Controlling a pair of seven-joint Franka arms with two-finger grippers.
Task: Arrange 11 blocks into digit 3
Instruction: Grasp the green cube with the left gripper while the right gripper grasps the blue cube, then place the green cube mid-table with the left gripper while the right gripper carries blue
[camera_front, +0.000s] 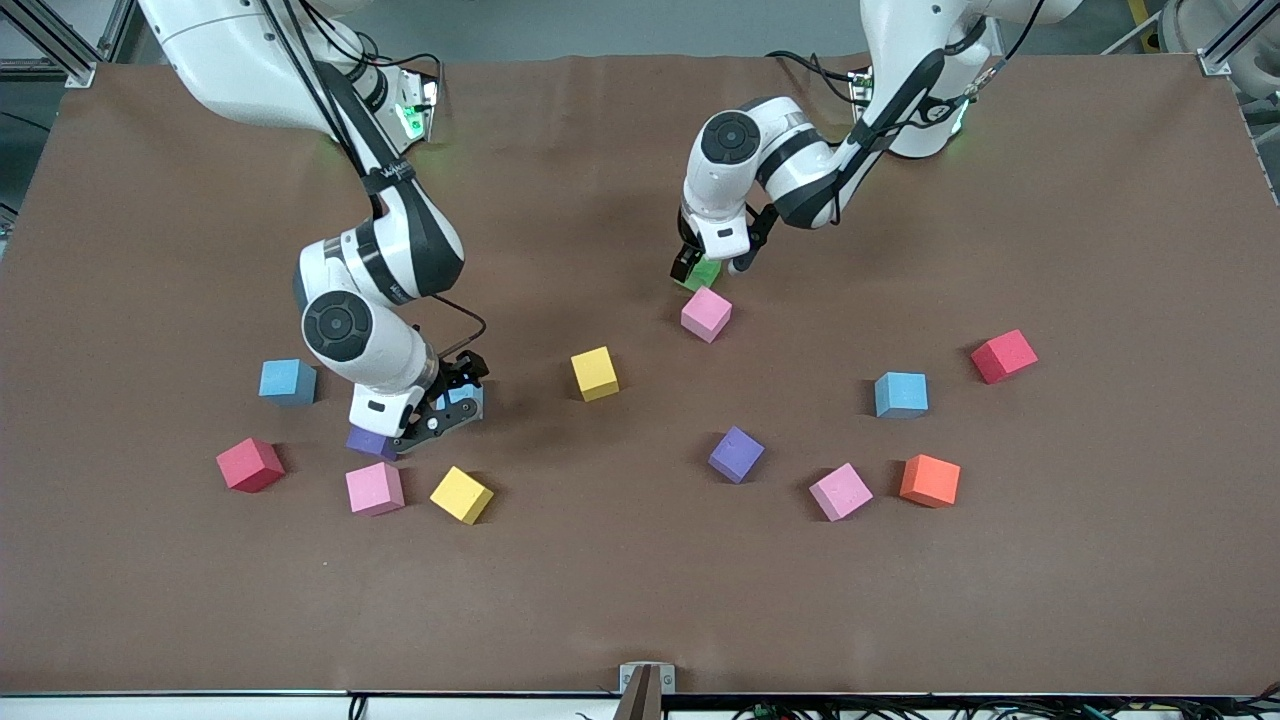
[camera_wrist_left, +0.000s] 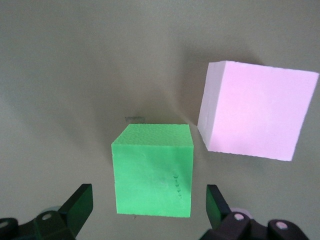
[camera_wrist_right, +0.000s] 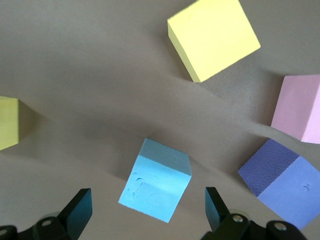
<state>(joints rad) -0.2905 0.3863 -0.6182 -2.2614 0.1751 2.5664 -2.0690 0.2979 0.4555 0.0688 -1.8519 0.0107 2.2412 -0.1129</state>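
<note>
My left gripper (camera_front: 712, 267) is open, low over the table, with a green cube (camera_front: 705, 274) between its fingers, which stand apart from the cube's sides. In the left wrist view the green cube (camera_wrist_left: 152, 170) sits inside the gripper (camera_wrist_left: 149, 196), and a pink cube (camera_wrist_left: 255, 110) lies close beside it. That pink cube (camera_front: 706, 314) is just nearer the front camera. My right gripper (camera_front: 455, 398) is open over a light blue cube (camera_wrist_right: 156, 180), which lies on the table well below its fingers (camera_wrist_right: 80, 202). A purple cube (camera_front: 368, 441) sits partly hidden under that hand.
Loose on the brown table: light blue cubes (camera_front: 287, 381) (camera_front: 900, 394), pink cubes (camera_front: 374, 488) (camera_front: 840, 491), yellow cubes (camera_front: 461, 494) (camera_front: 595, 373), a purple cube (camera_front: 736, 454), an orange cube (camera_front: 930, 480) and two red cubes (camera_front: 250, 465) (camera_front: 1003, 356).
</note>
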